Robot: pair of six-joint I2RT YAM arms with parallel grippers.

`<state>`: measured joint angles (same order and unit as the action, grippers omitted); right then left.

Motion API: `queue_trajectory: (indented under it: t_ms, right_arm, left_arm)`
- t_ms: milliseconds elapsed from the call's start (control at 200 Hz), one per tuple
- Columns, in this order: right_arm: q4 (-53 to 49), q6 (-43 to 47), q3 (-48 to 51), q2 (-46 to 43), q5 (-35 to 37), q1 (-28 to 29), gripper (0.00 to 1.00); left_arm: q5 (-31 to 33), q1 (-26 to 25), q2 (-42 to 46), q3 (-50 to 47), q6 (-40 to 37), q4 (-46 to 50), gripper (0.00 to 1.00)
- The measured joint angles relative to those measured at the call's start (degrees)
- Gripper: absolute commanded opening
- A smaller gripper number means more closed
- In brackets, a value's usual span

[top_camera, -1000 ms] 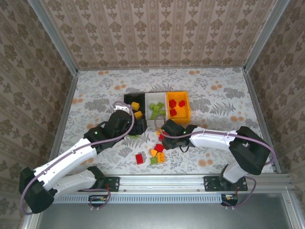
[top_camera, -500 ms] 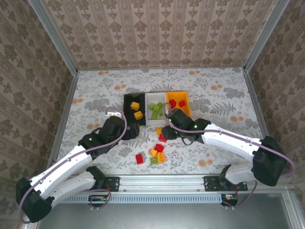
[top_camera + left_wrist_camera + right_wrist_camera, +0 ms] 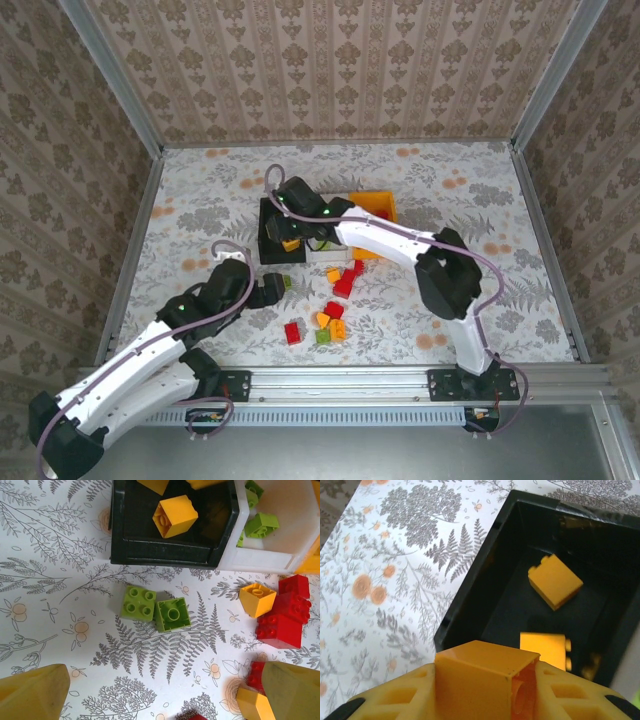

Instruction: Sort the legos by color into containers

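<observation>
Patterned wallpaper stood on three sides, with a fern-and-flower print table (image 3: 200, 200) under both arms.

Your right claw (image 3: 481, 696) was clenched on one orange-yellow brick (image 3: 482, 670). The pads pressed two opposite faces and touched nothing else. It hung over the black bin (image 3: 470, 597), close to one corner in the wrist view and above the rim rather than down inside. More bricks of the same colour (image 3: 555, 582) lay on the bin floor.

Your left claw (image 3: 162, 677) was spread wide and empty, with its fingers (image 3: 32, 695) at the frame's lower corners. It hovered over the table just short of two green bricks (image 3: 137, 602), which lay touching each other just in front of the black bin's wall. The white bin (image 3: 260, 560), holding green bricks, sat against the black one, and the orange bin (image 3: 375, 200) ended the row. Red, yellow and green strays (image 3: 330, 320) lay loose nearer the arm bases.

Risks, as judged:
- A release this near the corner could bounce the brick off the rim and onto the table, because the claw was not centred over the bin.
- The right arm lay across the white bin. If you carried a green brick there now, the arms could collide.
- The green pair was touching, so closing on one could shove or tip its neighbour, or pinch both askew.
</observation>
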<state>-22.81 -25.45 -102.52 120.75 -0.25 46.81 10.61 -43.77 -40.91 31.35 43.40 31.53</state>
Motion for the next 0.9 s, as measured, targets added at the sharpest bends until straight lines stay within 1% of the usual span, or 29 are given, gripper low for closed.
queue_trajectory:
  t_ms: [50, 130, 180, 250, 390, 465, 590, 645, 725, 900]
  right_arm:
    - [-0.81, -0.26, -3.50, 2.91, 0.04, -0.33, 0.50]
    - [-2.32, -0.31, -8.66, 6.82, 0.22, -0.90, 0.64]
    - [-2.95, -1.01, -10.88, 8.39, 0.22, -1.18, 0.69]
    - [-3.41, -1.25, -12.00, 9.03, 0.22, -1.38, 0.73]
    - [-3.28, -1.51, -11.89, 8.31, 0.81, -1.99, 0.74]
    - [-2.38, -1.57, -7.96, 5.44, 1.25, -2.36, 0.74]
    - [-0.28, -1.92, 2.34, -3.15, 1.51, -2.97, 0.75]
    - [1.01, -1.95, 6.78, -7.28, 1.66, -3.15, 0.75]
    - [2.97, -1.95, 12.33, -12.61, 1.99, -3.34, 0.75]
    - [6.01, -1.92, 22.27, -21.16, 2.78, -3.98, 0.75]
  left_arm:
    - [-0.57, 0.00, -0.42, -0.02, 0.00, -0.04, 1.00]
    - [-1.66, 0.00, -1.53, -0.02, -0.04, -0.02, 0.99]
    - [-2.43, 0.00, -2.47, 0.00, -0.09, -0.02, 0.98]
    - [-3.69, -0.04, -3.89, -0.02, -0.17, -0.07, 0.97]
    - [-5.53, -1.81, -7.56, 0.00, -0.55, -0.26, 0.94]
    - [-6.40, -4.35, -10.16, 0.00, -0.52, -0.48, 0.93]
    - [-8.00, -9.31, -15.54, 0.02, -0.50, -0.98, 0.93]
    - [-8.94, -10.97, -17.88, 0.02, -0.46, -1.16, 0.91]
    - [-10.49, -12.57, -20.74, -0.02, -0.02, -1.49, 0.87]
    - [-13.64, -15.21, -25.81, -0.66, 1.46, -4.15, 0.82]
